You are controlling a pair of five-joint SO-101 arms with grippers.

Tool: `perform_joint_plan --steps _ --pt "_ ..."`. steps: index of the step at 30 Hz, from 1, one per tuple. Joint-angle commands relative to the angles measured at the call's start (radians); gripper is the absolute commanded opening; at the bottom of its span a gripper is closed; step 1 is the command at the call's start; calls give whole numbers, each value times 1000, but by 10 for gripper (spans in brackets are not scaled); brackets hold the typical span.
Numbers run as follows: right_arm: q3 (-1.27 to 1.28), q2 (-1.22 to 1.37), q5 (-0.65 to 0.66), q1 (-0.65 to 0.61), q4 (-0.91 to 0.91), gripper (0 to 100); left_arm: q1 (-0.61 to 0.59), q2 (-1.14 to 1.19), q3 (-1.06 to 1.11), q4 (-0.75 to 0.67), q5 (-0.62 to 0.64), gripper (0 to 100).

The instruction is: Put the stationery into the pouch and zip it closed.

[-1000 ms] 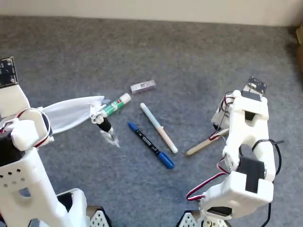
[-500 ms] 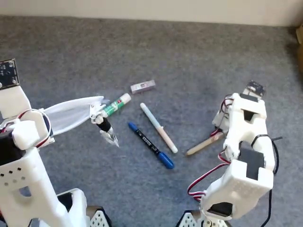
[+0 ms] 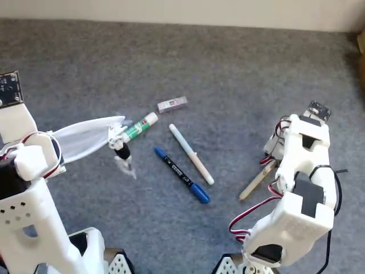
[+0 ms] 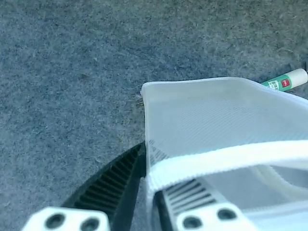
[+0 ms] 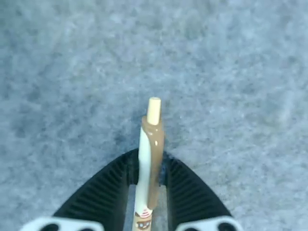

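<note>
Gripping the pouch (image 4: 207,120) at its edge, my left hand (image 4: 149,166) is clamped on the white mesh with one finger on each side of the fabric. From the left side of the tabletop (image 3: 228,68) the pouch (image 3: 85,137) stretches towards the middle, and its banded mouth gapes open. A black zip pull (image 3: 122,155) with a clear tag hangs off the pouch's tip on the side of the near edge.

My right hand (image 5: 147,163) is closed around a brown-and-cream pen (image 5: 150,144), which runs lengthwise between the fingers with its cream tip sticking out past them. From above, that pen (image 3: 258,181) lies slanted near the right side of the tabletop, just beside my right arm and well apart from the pouch.

A green-and-white stick (image 3: 137,127) rests with its green end right at the pouch's mouth and its white cap pointing away; I cannot tell whether the end is inside. It also shows beyond the mesh (image 4: 286,81). A small eraser (image 3: 172,104) lies just beyond it towards the far edge. In the middle of the tabletop a pastel pen (image 3: 191,154) and a black marker (image 3: 181,174) with a blue cap lie side by side on the same slant, near each other but apart, between the pouch and my right hand.
</note>
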Motion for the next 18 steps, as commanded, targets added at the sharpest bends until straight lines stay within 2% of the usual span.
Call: perform_joint_plan --steps 1,10,18 --pt "-119 -4 -3 -8 99 6 -2 10 -4 -17 9 6" --pt "-377 -5 3 -13 472 6 -2 10 -4 -17 9 6" --pt "-515 -7 106 -31 696 6 -1 10 -4 -14 9 6"
